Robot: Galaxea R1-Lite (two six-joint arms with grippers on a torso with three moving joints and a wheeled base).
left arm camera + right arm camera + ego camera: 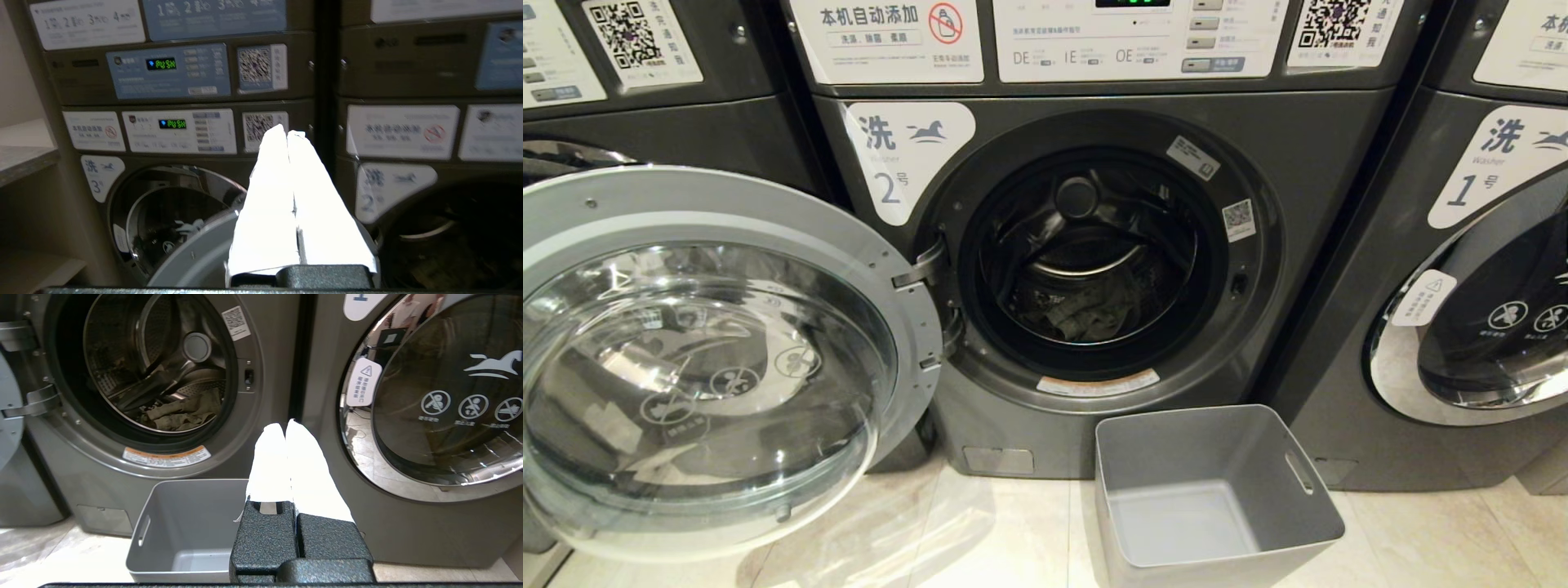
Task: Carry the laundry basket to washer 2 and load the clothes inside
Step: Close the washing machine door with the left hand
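Laundry basket (1217,498) on floor, near side of washer 2 (1094,269), just right of its porthole; nothing inside basket. Clothes (1086,314) lie crumpled in bottom of washer 2 drum. Washer door (698,359) swung wide open to left. Left gripper (288,132) raised before washers 3 and 2, jaws closed, holding nothing. Right gripper (284,426) above basket's right edge, jaws closed, holding nothing. Washer 1 (1486,286) right, door closed.

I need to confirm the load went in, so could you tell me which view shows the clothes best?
The right wrist view: the clothes lie lit in washer 2's drum. The head view shows them darker; the left wrist view barely shows them.
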